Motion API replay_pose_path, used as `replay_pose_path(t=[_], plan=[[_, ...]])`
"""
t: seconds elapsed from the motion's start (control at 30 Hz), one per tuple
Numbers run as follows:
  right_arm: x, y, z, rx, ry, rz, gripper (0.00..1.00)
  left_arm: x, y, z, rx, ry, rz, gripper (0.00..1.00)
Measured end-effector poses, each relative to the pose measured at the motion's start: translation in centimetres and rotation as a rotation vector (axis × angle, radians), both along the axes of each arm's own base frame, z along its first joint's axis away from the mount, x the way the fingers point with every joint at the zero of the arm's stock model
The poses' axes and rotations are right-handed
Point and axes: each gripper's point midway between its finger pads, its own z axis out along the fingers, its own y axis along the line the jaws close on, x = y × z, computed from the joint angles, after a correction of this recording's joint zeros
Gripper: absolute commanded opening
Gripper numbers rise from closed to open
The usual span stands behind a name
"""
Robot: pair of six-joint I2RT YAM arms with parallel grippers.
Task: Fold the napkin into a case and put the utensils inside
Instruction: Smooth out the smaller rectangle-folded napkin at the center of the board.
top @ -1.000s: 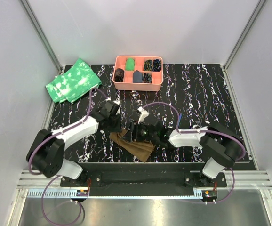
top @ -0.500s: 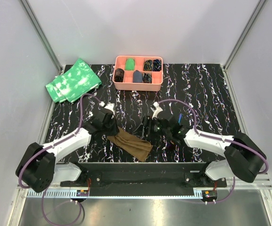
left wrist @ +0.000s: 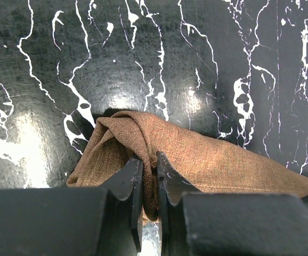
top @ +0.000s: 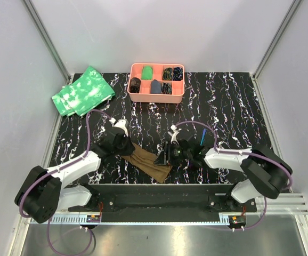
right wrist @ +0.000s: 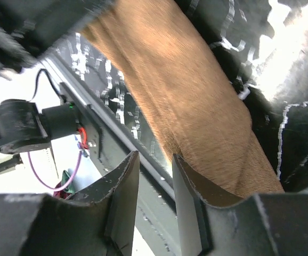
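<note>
Right gripper (right wrist: 155,156) swings back in and drops low, the napkin (top: 147,161) now just ahead of its fingertips. Left gripper (left wrist: 149,175) has barely moved, keeping its pinched fold, and the cloth lies much as before.

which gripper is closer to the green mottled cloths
Left. The left gripper pinches the left end of the brown napkin, in front and to the right of the green mottled cloths. The right gripper sits at the napkin's right end, farther away.

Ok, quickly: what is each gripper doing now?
Left gripper: closed on a fold of the napkin.
Right gripper: slightly open, holding nothing.
</note>
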Motion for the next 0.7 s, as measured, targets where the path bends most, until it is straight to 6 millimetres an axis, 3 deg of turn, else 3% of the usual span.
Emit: replay_pose_path(t=[0.17,0.23,0.3,0.33,0.43,0.5,0.63,0.7], plan=[[-1.0,-0.4,-3.1,-0.014,0.067,0.001,0.37,0.5,0.0,0.1,-0.021,-0.017,0.008,0.00],[-1.6,-0.5,-4.4,-0.022,0.099,0.000,0.36,0.7,0.0,0.3,-0.031,-0.022,0.008,0.07],[-1.9,-0.1,-4.6,-0.006,0.105,0.005,0.35,0.7,0.1,0.3,-0.032,-0.021,0.007,0.19],[-2.0,0.1,-4.5,0.003,0.103,0.006,0.34,0.8,0.1,0.3,-0.029,-0.018,0.008,0.31],[-2.2,0.4,-4.5,0.028,0.102,-0.003,0.34,1.3,0.2,1.0,-0.007,-0.003,0.018,0.54],[-2.1,0.4,-4.6,0.035,0.105,-0.017,0.33,2.3,0.1,2.4,0.007,0.000,0.040,0.60],[-1.7,0.7,-4.7,0.048,0.112,-0.041,0.30,4.1,0.1,5.9,0.003,-0.040,0.105,0.62],[-1.6,0.9,-4.7,0.060,0.118,-0.053,0.29,3.7,0.9,7.0,-0.001,-0.053,0.142,0.54]])
